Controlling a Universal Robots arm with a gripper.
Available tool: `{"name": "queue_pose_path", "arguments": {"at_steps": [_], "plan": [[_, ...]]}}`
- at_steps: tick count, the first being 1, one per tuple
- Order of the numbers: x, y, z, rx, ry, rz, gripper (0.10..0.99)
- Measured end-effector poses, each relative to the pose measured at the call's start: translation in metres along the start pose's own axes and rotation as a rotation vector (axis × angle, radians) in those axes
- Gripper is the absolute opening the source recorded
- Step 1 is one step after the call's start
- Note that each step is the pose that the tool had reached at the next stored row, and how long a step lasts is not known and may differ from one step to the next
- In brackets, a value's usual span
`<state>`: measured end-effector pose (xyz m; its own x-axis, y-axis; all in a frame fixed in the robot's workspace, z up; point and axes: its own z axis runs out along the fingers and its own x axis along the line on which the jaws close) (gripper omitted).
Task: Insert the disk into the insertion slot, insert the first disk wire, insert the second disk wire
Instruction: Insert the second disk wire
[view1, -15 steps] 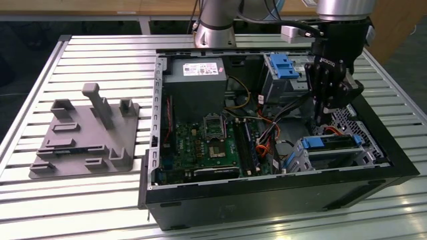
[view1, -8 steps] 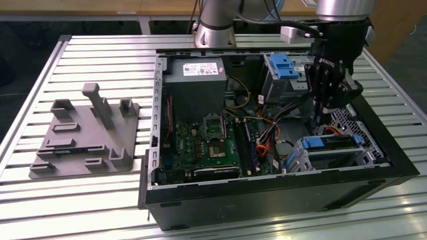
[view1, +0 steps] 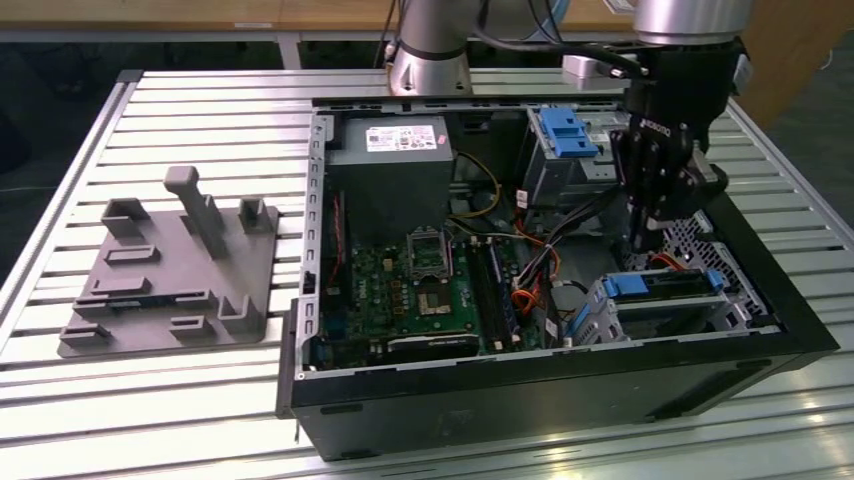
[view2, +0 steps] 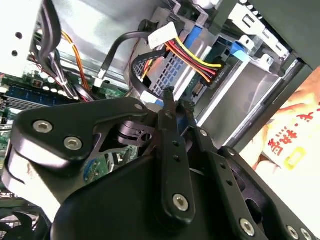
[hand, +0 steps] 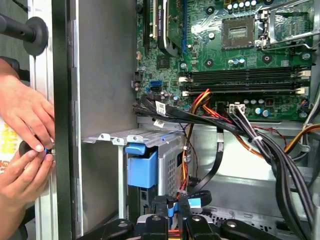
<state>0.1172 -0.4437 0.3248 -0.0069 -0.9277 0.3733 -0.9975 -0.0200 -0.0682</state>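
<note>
The disk (view1: 661, 285), silver-grey in a blue carrier (hand: 142, 167), sits inside the insertion slot (view1: 603, 318), the small perforated metal cage (hand: 172, 165) at the case's front corner. My gripper (view1: 646, 243) hangs just above and behind that cage. In both wrist views its fingers stand close together on a small blue connector (hand: 171, 210) at the end of a flat black disk wire (hand: 212, 167). My gripper (view2: 178, 101) is a short way from the cage's rear. A bundle of red, yellow and orange wires (view2: 197, 60) runs to a connector at the cage's rear end.
The open computer case (view1: 534, 385) holds a motherboard (view1: 407, 290), a power supply (view1: 387, 170) and a taller bay with a blue latch (view1: 567, 130). Cable bundles (hand: 272, 150) cross beside the cage. A person's hands (hand: 25, 125) hold something small outside the case wall. A grey fixture plate (view1: 160, 290) lies at the exterior view's left.
</note>
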Motion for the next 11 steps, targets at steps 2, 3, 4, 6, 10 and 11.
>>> {"name": "queue_pose_path", "arguments": {"at_steps": [2, 3, 4, 6, 10, 11], "plan": [[0.0027, 0.0, 0.0011, 0.0, -0.0064, 0.001, 0.204], [0.0036, 0.0001, 0.0015, 0.0, -0.0148, 0.001, 0.204], [0.0039, 0.0001, 0.0016, 0.0, -0.0288, 0.002, 0.204], [0.0043, 0.0, 0.0017, -0.001, -0.0645, 0.005, 0.204], [0.0052, -0.0011, 0.0021, -0.001, -0.1379, 0.01, 0.204], [0.0055, -0.002, 0.0021, -0.001, -0.1552, 0.011, 0.204]]}}
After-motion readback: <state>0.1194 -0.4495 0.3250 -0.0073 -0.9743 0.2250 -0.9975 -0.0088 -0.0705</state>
